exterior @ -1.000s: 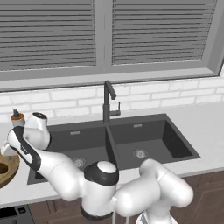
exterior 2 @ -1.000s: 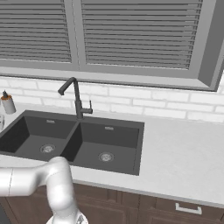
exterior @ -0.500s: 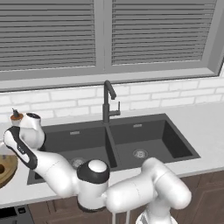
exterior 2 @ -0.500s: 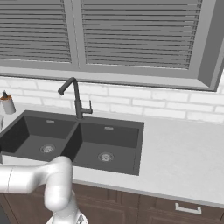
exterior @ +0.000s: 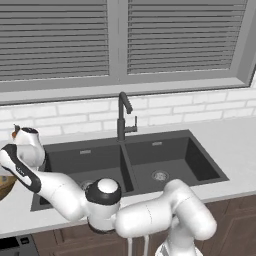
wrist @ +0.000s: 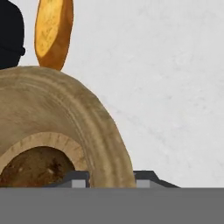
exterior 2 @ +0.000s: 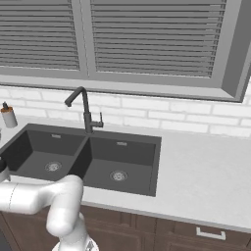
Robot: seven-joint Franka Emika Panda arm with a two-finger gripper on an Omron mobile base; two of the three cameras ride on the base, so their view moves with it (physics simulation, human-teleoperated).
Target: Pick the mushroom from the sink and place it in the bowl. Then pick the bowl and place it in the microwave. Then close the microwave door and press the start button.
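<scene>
**Gripper** [wrist: 111, 178]: mine, two dark tips at the bottom of the hand view, one on each side of a wooden wall. The left tip [wrist: 79, 179] sits on the inner side and the right one on the outer side. Both look flush with the wood, and they are gripping it.

**The bowl** [wrist: 65, 113]: light-brown wood, directly between my tips and under the hand, so no reach is needed. It is round and has no long axis. The rim section I straddle runs away from me and curves off to my left, with the hollow on that side. In the left base view it is held over the counter left of the sink [exterior: 165, 155].

**The mushroom** [wrist: 35, 168]: judged to be the mottled dark-brown lump in the hollow, just left of my inner tip. It is too close to read its orientation.

**Counter** [wrist: 175, 87]: pale, speckled, beyond the outer wall.

**Unidentified**: an orange-yellow rounded item [wrist: 53, 30] and a black shape [wrist: 9, 35], both past the far rim.

**Next step, by estimate**: keep hold of the bowl and carry it on level so the contents stay in.
</scene>
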